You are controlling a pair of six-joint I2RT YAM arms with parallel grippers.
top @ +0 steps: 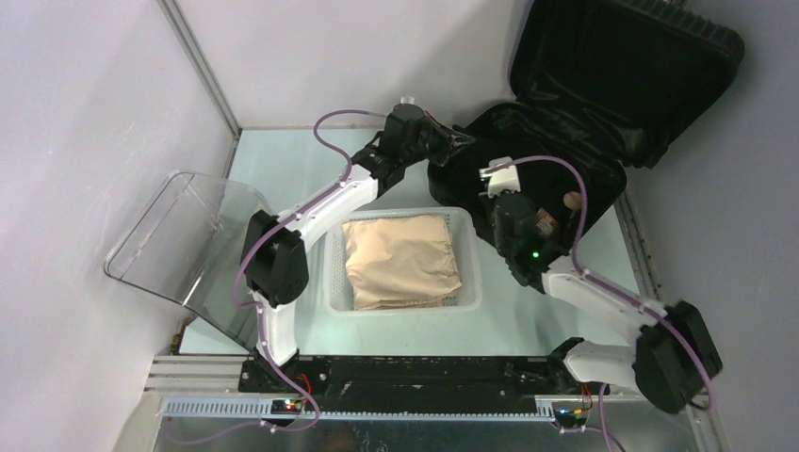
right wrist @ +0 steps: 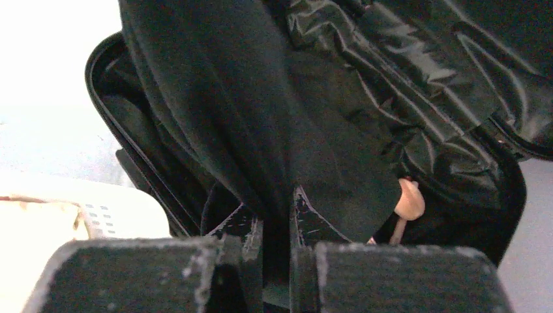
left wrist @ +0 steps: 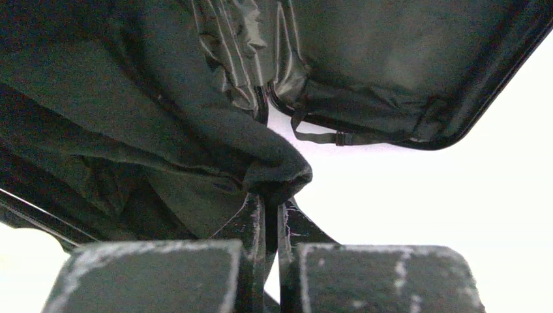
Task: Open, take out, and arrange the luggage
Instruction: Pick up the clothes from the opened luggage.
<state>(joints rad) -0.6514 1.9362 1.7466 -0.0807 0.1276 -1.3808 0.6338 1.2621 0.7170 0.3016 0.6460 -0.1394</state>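
The luggage [top: 622, 75], a large black hard-shell suitcase, lies open at the back right with its lid [left wrist: 378, 59] up and its shiny black lining [right wrist: 424, 78] showing. A black garment [left wrist: 163, 130] hangs out of its lower half. My left gripper [top: 462, 139] is at the suitcase's left rim, shut on a fold of that garment [left wrist: 272, 202]. My right gripper [top: 509, 193] is down inside the lower half, its jaws [right wrist: 277, 215] shut on the same dark cloth [right wrist: 215, 98]. A small pink object [right wrist: 409, 199] sits in the case, to the right of the right gripper.
A white perforated basket [top: 466, 292] holding a beige folded cloth [top: 400, 259] stands in front of the suitcase, between the arms. A curved clear plastic sheet [top: 188, 235] leans at the left. Walls close in on the left and right.
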